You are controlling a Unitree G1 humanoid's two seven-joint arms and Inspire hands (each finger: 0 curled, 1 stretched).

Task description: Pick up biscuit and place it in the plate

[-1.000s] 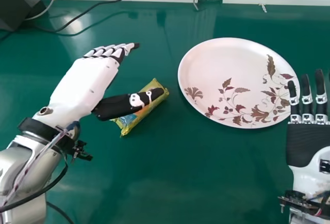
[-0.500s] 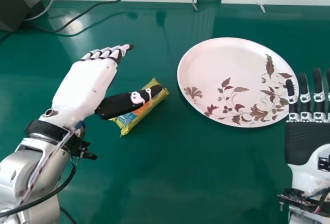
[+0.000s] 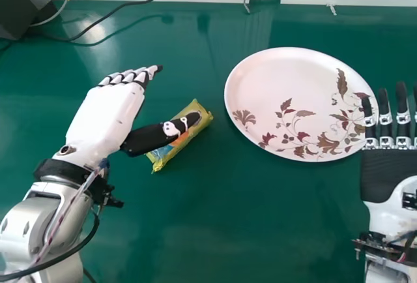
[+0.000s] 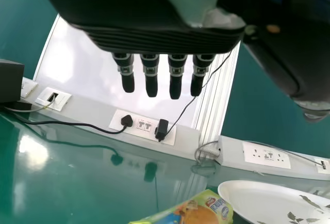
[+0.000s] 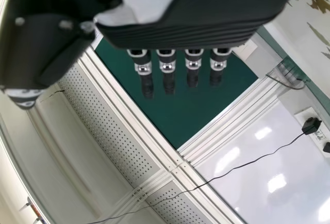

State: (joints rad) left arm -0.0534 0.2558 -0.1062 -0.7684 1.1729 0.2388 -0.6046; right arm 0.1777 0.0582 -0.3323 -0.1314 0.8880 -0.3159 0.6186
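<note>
To the left of the floral oval plate [image 3: 280, 87], from where I'm standing, I can see the yellow biscuit packet [image 3: 189, 134] lying aslant on the green tabletop [image 3: 260, 224], one end pointing towards the plate's near-left rim. The left robot hand [image 3: 107, 113] is farther out on that same side of the plate, holding nothing: its fingers are straight and its thumb is spread wide from them, reaching across the packet. Whether the thumb touches the wrapper or hangs just above it, I can't tell. Over by the plate's right rim, the right robot hand [image 3: 388, 175] has its straight fingers a little apart, also holding nothing. The packet ought to be light, I'd say, fairly firm through the middle where the biscuits sit, with a slick wrapper that could slide on such a glossy surface. I'd take it across the middle, thumb on one long side and fingers on the other, rather than by the crimped ends. Too hard a squeeze might well crack the biscuits; too loose, and it could slip out before reaching the plate.
</note>
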